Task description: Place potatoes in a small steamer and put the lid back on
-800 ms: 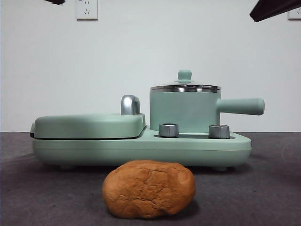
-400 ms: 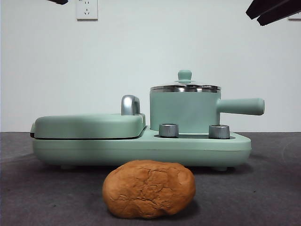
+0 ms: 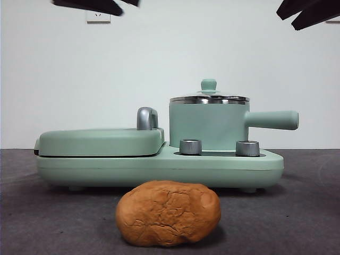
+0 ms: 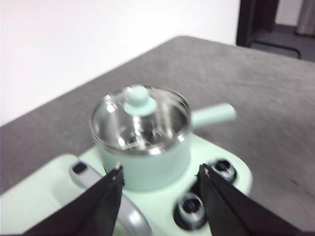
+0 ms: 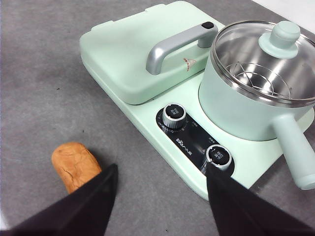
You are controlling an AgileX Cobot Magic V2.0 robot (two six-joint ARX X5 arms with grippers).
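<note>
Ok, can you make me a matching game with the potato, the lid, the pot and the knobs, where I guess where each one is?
Things:
1. potato
2. lid
3. pot
4. knobs

Places:
A. on top of the pot
B. on the grey table, in front of the cooker
C. on the green cooker base, beside the flat cover
D. on the front of the base, below the pot

Pairs: 1-B, 2-A, 3-C, 4-D

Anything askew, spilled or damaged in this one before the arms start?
Nothing stands out. The clear glass lid sits level on the mint-green steamer pot, and the cracked-skinned orange-brown potato lies whole on the grey table. Both grippers hang open above, holding nothing.
</note>
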